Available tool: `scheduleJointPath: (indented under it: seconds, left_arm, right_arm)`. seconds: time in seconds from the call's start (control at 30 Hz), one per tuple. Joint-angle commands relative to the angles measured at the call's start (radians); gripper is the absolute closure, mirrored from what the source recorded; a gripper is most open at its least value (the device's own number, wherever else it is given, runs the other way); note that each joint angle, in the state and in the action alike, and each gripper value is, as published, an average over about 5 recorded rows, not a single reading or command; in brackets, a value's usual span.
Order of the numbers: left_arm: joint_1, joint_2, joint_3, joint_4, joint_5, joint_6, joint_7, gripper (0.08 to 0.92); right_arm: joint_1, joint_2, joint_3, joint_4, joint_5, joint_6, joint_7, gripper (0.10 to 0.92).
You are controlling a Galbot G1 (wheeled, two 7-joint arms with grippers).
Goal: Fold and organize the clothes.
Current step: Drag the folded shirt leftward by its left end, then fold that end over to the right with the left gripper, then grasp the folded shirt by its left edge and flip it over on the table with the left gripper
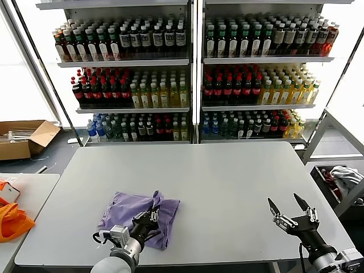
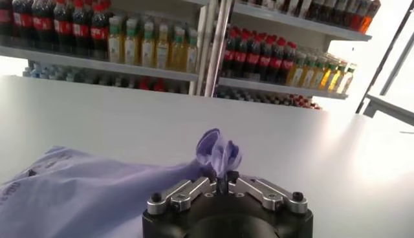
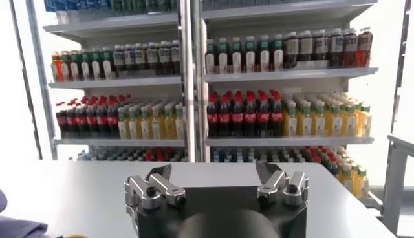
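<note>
Nearest to me, front-left of the surface: my left gripper sits over the lavender T-shirt. The shirt's already bunched into a rough folded pile, lying flat except one pinch of fabric poking up. In the wrist cam that tuft sticks up right between my fingers, which look nearly closed on it, but I can't tell if they're properly gripping or just letting go, tbh the view's too tight there.

So imo I'm at the end of a fold, setting the flap down. Next move prob needs a clean release, lift straight off w/o dragging cloth, then tidy the pile.

Right gripper is parked front-right, well apart from the shirt, fingers spread wide, holding nothing.

Further back, shelves of bottles.
</note>
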Motion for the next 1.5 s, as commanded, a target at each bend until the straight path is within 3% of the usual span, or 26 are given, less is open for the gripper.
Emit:
scheduleJointPath:
  seconds: [0.03,0.23,0.37,0.53,0.7,1.5]
  left_arm:
    - [-0.010,-0.035,0.015,-0.045,0.003,-0.001,-0.032,0.742]
    - [0.044,0.016,-0.074,-0.216,-0.127,0.035,-0.049,0.569]
    - [0.069,0.081,-0.217,-0.248,-0.147,0.056,-0.039,0.448]
    - [0.067,0.163,-0.403,-0.132,-0.191,0.114,0.025,0.309]
    - [0.020,0.190,-0.409,0.021,-0.197,0.128,0.032,0.193]
    - [0.033,0.104,-0.353,0.123,-0.243,0.115,0.053,0.177]
  right_arm:
    - [0.001,0.002,-0.006,0.006,-0.001,0.002,-0.002,0.203]
    - [0.020,-0.001,-0.016,0.009,-0.001,-0.006,0.002,0.203]
    - [0.030,-0.003,-0.024,0.010,-0.002,-0.011,0.005,0.203]
    - [0.029,-0.001,-0.032,0.008,-0.005,-0.009,0.004,0.203]
    - [0.024,0.007,-0.043,0.004,-0.016,-0.001,0.003,0.203]
    - [-0.040,0.033,-0.018,0.005,-0.016,0.040,-0.010,0.203]
